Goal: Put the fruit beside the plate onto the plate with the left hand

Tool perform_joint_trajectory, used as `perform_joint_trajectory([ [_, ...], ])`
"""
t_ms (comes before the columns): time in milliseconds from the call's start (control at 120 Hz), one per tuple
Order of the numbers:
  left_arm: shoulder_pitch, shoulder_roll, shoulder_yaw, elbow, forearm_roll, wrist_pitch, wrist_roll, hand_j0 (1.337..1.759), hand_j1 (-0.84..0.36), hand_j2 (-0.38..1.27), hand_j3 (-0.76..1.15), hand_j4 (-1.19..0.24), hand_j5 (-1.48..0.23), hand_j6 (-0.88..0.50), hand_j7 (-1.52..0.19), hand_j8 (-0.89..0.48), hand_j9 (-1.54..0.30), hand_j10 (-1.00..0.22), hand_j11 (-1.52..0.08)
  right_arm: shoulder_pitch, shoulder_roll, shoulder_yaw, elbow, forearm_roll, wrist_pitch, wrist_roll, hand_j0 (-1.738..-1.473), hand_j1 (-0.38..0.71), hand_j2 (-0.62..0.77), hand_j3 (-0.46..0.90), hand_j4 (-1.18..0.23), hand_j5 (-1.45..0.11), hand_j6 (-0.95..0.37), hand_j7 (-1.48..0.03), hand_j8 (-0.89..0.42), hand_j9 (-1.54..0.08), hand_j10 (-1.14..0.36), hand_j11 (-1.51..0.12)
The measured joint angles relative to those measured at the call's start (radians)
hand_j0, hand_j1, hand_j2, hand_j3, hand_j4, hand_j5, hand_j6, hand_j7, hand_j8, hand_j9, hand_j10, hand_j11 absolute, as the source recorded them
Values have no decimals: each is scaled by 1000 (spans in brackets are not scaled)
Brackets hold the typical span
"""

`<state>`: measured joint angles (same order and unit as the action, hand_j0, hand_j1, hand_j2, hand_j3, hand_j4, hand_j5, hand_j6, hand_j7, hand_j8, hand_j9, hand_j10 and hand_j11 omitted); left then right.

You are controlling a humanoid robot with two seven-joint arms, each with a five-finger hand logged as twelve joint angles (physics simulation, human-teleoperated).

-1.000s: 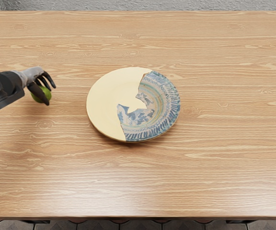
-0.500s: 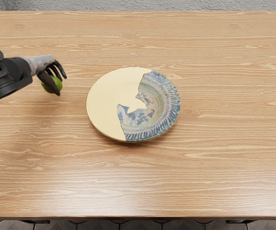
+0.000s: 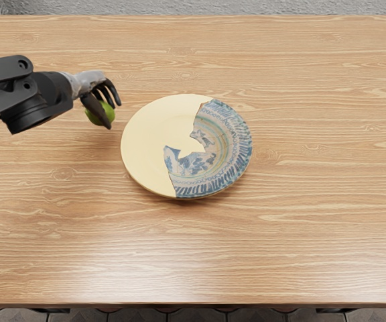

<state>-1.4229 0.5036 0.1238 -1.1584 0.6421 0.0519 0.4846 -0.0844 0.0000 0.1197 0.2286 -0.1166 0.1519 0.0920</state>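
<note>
Fruit (image 3: pixel 106 114), small and green, was clasped in the curled dark fingers (image 3: pixel 96 109) of the left hand (image 3: pixel 98 99). It lay at ten o'clock from the plate (image 3: pixel 145 137), just outside the rim, over the wooden table (image 3: pixel 300 235).

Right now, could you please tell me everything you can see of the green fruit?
The green fruit is small, round and smooth-looking, yellow-green in colour. The left hand grips it, dark fingers curled over it and hiding most of it. It is just left of the plate, not yet over it.
</note>
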Motion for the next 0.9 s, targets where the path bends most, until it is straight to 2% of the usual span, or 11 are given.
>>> perform_joint_trajectory([
  [592, -82, -100, 41, 1, -57, -10, 53, 1653, -360, 430, 0, -695, -1019, -500, -1008, -366, -987, -489, -963, 0, 0, 0, 0, 0, 0, 0, -1658, -329, -3, 0, -17, -22, -17, -22, -17, -22, -17, -22],
  [900, -95, -158, 46, 3, -71, -9, 70, 1652, -368, 443, 0, -697, -1024, -492, -1013, -358, -990, -482, -966, 0, 0, 0, 0, 0, 0, 0, -1658, -329, -3, 0, -17, -22, -17, -22, -17, -22, -17, -22],
])
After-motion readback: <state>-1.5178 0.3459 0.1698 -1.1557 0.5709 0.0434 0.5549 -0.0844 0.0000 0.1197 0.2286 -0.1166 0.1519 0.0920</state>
